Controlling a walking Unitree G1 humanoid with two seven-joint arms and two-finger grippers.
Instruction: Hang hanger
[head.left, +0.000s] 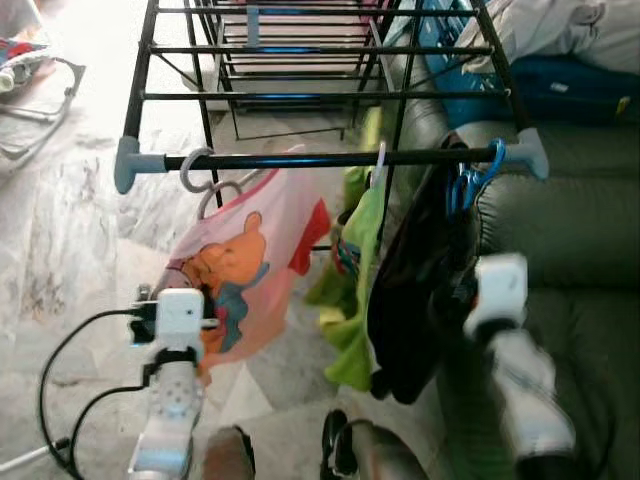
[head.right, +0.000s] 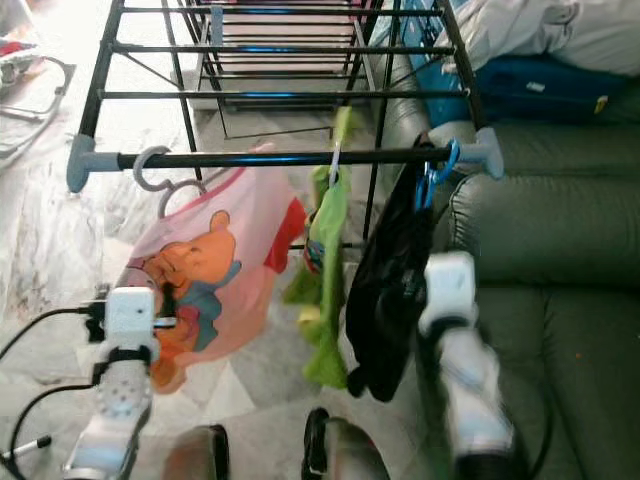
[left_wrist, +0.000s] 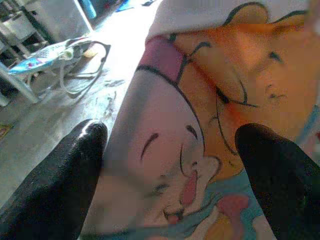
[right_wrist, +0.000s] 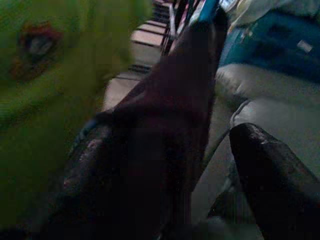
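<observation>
A black drying rack's front rail (head.left: 330, 158) carries three hung garments. A pink cartoon shirt (head.left: 245, 265) hangs on a grey hanger (head.left: 200, 175) at the left. In the middle is a green garment (head.left: 355, 290) on a white hook (head.left: 380, 160). At the right a dark garment (head.left: 410, 300) hangs from a blue hanger (head.left: 480, 180). My left gripper (left_wrist: 170, 145) is open, its fingers (left_wrist: 75, 165) either side of the cartoon print, close to the shirt. My right gripper (right_wrist: 172, 135) is open, with the dark garment (right_wrist: 175, 100) between its fingers (right_wrist: 270, 170). Both wrists (head.left: 178, 318) (head.left: 497, 290) are raised below the rail.
A grey-green sofa (head.left: 570, 260) stands right of the rack, with a blue bag (head.left: 570, 85) and white bedding (head.left: 570, 25) on it. A baby bouncer (head.left: 30, 80) sits at the far left. Black cables (head.left: 60, 390) loop above the marble floor by my left arm.
</observation>
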